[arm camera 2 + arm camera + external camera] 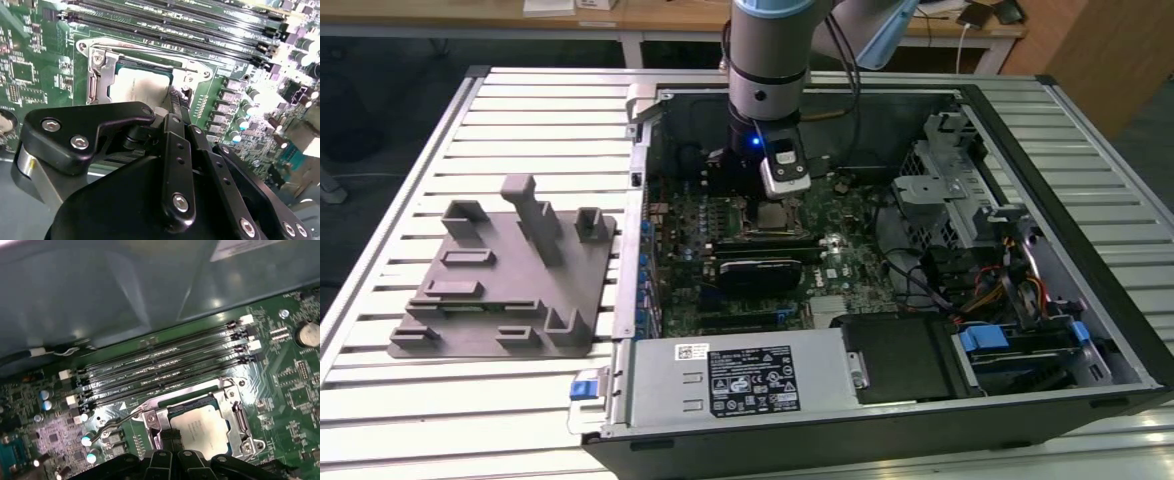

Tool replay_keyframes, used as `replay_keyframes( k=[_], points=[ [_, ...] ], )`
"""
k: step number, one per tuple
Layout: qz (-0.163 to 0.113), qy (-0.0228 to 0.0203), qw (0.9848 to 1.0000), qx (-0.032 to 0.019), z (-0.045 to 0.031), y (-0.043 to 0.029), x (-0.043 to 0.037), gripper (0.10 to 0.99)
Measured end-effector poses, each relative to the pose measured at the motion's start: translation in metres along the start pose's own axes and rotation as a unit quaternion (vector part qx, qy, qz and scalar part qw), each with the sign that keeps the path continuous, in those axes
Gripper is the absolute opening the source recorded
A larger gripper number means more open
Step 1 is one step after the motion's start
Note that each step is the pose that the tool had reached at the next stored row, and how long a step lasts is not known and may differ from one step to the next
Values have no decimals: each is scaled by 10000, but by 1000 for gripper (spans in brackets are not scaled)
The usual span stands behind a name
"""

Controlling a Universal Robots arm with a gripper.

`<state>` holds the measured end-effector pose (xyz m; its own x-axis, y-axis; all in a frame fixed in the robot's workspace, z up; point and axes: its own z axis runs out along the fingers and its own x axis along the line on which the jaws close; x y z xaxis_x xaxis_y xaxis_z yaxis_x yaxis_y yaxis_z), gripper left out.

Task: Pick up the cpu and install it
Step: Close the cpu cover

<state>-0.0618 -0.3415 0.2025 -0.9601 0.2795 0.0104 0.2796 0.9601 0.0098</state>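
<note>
The cpu [202, 427] has a pale silver top and a darker rim. The board [295, 385] is green, striped by black memory slots [165, 365]. The claw [176, 102] is matte black with bright silver screws. In the exterior view, at nine o'clock from the black case [921, 435], the tray [494, 300] is plain grey. The bench [400, 400] is pale grey and ribbed.

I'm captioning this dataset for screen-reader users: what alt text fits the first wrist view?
The cpu lies in its metal socket on the green motherboard, with the black gripper at the chip's edge. Four memory slots run between the socket and the grey case wall.
</note>
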Motion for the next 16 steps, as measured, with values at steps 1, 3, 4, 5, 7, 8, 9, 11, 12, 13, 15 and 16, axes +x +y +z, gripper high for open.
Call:
replay_keyframes(
  k=[1, 3, 4, 5, 7, 8, 9, 11, 12, 13, 15, 16],
  points=[
    [-51, 0, 10000, 0, 0, 0, 0, 106],
    [-170, 1, 9999, 1, -2, 0, 0, 106],
    [-227, 2, 9997, 2, -4, 0, 0, 106],
    [-284, 2, 9996, 3, -6, 0, 0, 106],
    [-391, 1, 9992, 4, -11, 0, 0, 106],
    [-443, -1, 9990, 4, -14, 0, 0, 106],
    [-491, -2, 9988, 4, -18, 0, 0, 106],
    [-588, -4, 9983, 2, -18, 0, 1, 106],
    [-633, -4, 9980, 3, -19, 0, 3, 106],
    [-688, -4, 9976, 4, -18, -1, 4, 106],
    [-829, -2, 9966, 6, -14, -2, 7, 106],
    [-907, -1, 9959, 7, -12, -3, 8, 106]
  ],
)
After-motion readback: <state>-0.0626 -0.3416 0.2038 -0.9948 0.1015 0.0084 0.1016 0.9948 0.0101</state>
